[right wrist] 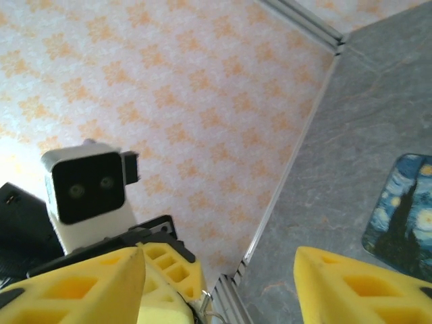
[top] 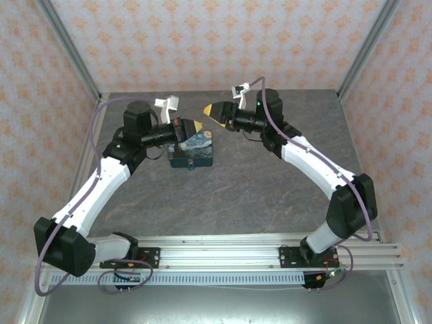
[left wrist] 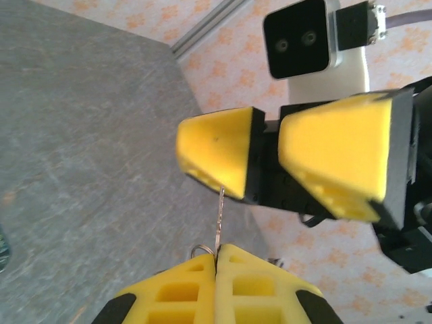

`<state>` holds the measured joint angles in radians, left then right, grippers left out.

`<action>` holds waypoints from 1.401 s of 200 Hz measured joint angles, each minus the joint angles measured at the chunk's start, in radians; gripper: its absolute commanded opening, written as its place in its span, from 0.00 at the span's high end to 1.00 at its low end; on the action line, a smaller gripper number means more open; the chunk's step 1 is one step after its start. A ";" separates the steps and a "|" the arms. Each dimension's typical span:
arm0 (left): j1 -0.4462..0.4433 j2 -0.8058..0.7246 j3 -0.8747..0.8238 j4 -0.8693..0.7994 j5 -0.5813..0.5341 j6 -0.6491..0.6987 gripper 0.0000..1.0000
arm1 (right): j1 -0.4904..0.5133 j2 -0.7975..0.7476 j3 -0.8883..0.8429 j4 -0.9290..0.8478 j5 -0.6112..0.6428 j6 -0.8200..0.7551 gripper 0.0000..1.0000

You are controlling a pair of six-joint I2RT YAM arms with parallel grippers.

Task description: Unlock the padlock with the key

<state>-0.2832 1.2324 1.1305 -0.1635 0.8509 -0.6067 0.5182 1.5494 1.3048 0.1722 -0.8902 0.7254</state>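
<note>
My left pincer [left wrist: 217,251] is clamped shut at the bottom centre of its wrist view. It pinches the thin dull-metal key [left wrist: 219,219] by its ringed end, blade pointing up the frame. The blade's tip reaches the lower edge of 1 yellow finger [left wrist: 216,152] of my right pincer [left wrist: 266,158], which stands open and holds nothing. Whether tip and finger touch I cannot tell.

I judge the key is mine alone to carry. I should squeeze firmly and draw straight away from that finger so the sliver does not pivot in my pads, then bring it down to the lock.

In the top view the rectangular blue-and-yellow painted tin [top: 191,150] lies just below both pincers. A teal speck at its lower edge is probably the padlock [top: 194,167], too small to be sure.

Count: 2 pincers, 1 key, 1 tin, 1 likely padlock.
</note>
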 measured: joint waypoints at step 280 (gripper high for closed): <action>0.092 0.610 0.166 -0.376 -0.486 0.279 1.00 | -0.055 0.533 0.315 -0.695 0.322 -0.197 0.38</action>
<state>-0.1909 1.8420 1.2961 -0.5392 0.3645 -0.3279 0.4637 2.0819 1.6196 -0.5232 -0.5678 0.5282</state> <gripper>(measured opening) 0.042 0.617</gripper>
